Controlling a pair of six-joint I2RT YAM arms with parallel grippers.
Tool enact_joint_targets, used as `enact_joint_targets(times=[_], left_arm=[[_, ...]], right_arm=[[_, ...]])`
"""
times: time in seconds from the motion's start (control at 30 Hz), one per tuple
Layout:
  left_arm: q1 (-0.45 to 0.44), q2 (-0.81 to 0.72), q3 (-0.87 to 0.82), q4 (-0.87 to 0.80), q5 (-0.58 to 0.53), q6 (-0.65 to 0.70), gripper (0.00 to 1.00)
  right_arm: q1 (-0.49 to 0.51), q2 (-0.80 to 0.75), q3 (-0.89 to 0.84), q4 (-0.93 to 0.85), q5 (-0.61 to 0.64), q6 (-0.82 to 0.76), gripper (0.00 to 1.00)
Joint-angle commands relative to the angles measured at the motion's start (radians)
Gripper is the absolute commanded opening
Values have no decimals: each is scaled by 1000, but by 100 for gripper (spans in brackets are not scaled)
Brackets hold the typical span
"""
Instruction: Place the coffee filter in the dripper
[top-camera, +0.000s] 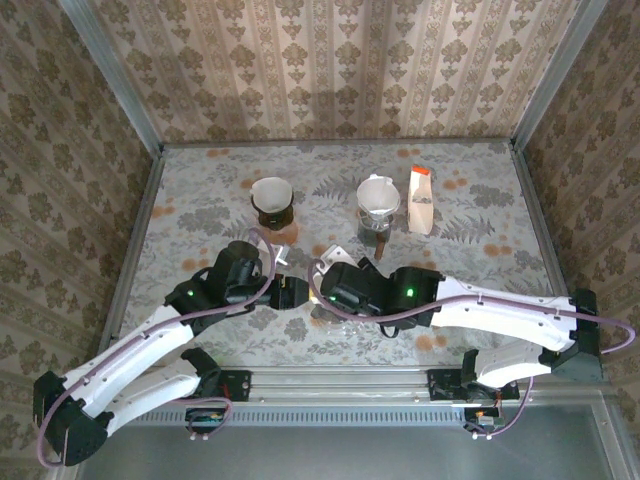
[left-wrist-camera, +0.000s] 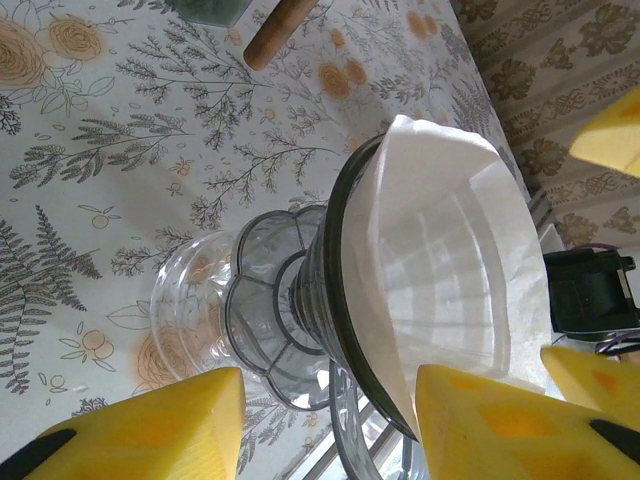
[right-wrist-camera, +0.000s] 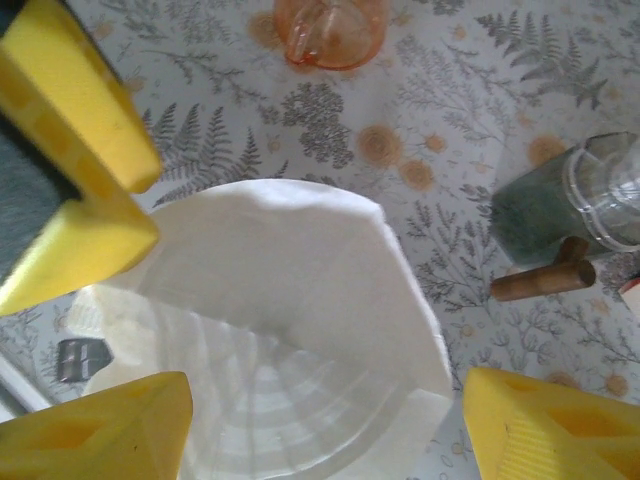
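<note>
Count's coming in: three glass drippers (left-wrist-camera: 270, 335), and one white paper coffee filter (left-wrist-camera: 440, 250) sitting in each. Beyond the drippers, three singles (no pairs here): one amber glass cup (right-wrist-camera: 330, 30), one dark-filled clear jar with a wooden handle (right-wrist-camera: 555, 210), one white packet with an orange top (top-camera: 421, 200).

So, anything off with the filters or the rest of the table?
The coffee filter sits a bit crooked in the front dripper: in the right wrist view one side of its edge stands higher than the other. No tear or spill visible; nothing else stands out.
</note>
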Motion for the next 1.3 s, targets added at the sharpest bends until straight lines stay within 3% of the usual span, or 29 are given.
enact_joint_targets(times=[0.0,0.43,0.67,0.8,1.0,1.27], left_arm=[[12,-20,-12,-13,8,-8,50],[17,-16,-16,-7,8,-8,52],[21,-13,-18,-1,12,-7,52],[21,-13,-19,1,14,-8,52],[22,-15,-19,-2,14,-7,53],[23,-11,-22,5,16,-7,53]], right_arm=[[-17,5,17,-17,47,24,73],[10,-12,-34,51,-72,-37,72],[3,-32,-25,39,-50,-29,73],[-40,-74,-23,27,-18,20,80],[-170,-55,-35,23,-183,104,82],[-215,31,-19,31,-298,120,82]])
